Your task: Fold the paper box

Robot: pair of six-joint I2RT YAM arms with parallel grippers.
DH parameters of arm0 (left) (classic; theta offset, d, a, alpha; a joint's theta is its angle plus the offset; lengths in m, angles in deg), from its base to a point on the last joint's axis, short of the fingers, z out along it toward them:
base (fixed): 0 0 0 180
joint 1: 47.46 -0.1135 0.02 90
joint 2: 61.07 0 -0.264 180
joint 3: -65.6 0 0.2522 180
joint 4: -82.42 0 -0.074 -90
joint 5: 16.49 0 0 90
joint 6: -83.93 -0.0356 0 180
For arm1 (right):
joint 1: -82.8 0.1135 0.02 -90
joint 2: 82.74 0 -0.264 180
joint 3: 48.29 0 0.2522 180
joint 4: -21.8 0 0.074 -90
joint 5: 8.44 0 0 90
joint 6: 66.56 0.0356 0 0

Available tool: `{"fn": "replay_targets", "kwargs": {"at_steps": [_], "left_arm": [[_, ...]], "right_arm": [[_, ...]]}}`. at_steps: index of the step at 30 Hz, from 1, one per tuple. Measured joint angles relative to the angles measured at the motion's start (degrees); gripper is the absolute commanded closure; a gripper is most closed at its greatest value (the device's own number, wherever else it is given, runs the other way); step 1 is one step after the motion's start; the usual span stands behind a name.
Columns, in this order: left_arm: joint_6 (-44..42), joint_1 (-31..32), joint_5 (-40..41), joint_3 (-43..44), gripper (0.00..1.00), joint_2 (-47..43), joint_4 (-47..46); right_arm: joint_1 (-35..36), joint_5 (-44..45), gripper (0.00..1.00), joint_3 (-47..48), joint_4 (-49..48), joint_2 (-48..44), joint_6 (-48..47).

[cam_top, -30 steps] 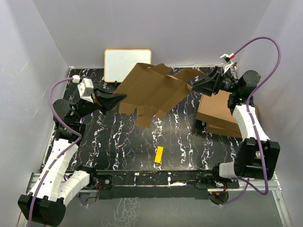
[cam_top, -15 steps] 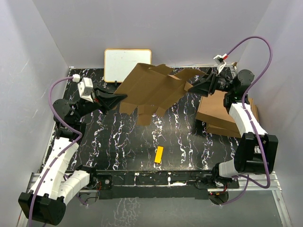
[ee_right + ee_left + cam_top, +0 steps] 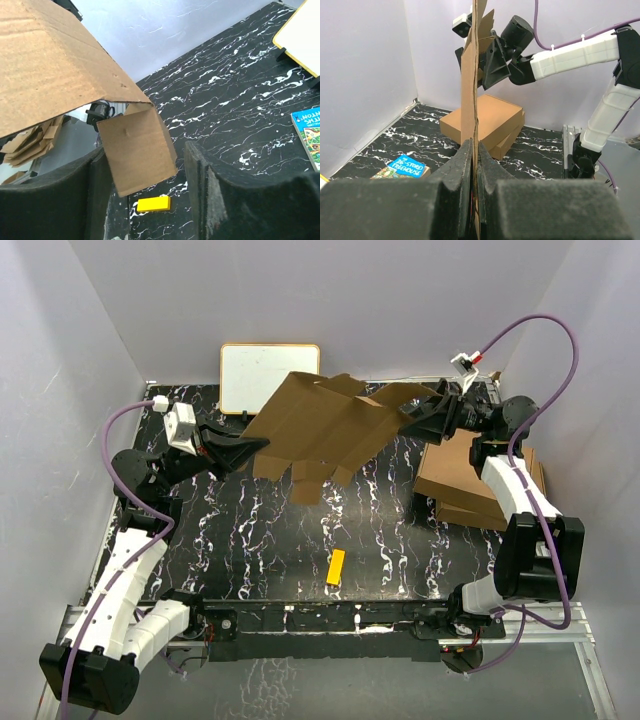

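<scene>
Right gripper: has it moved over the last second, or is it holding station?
Yes, slightly. In the top view the right gripper has crept left.

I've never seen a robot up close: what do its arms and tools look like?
The left arm and right arm have white shells with black joints. A purple cable loops along each. The left tool and right tool are black, each with two wedge-shaped fingers.
</scene>
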State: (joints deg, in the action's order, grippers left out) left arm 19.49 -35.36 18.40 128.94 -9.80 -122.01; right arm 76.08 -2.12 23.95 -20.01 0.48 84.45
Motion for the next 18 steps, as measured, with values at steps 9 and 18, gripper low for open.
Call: {"fn": "replay_targets", "kwargs": {"at_steps": [9, 18], "left_arm": [[-4.02, 0.0, 2.34, 0.02, 1.0, -0.74, 5.11], [-5.42, 0.0, 3.23, 0.02, 1.0, -1.09, 7.15]], "right_arm": [[-1.2, -0.61, 0.24, -0.92, 25.14, -5.79, -26.14], [-6.45, 5.49, 0.26, 0.66, 61.33, -12.5, -61.92]]}}
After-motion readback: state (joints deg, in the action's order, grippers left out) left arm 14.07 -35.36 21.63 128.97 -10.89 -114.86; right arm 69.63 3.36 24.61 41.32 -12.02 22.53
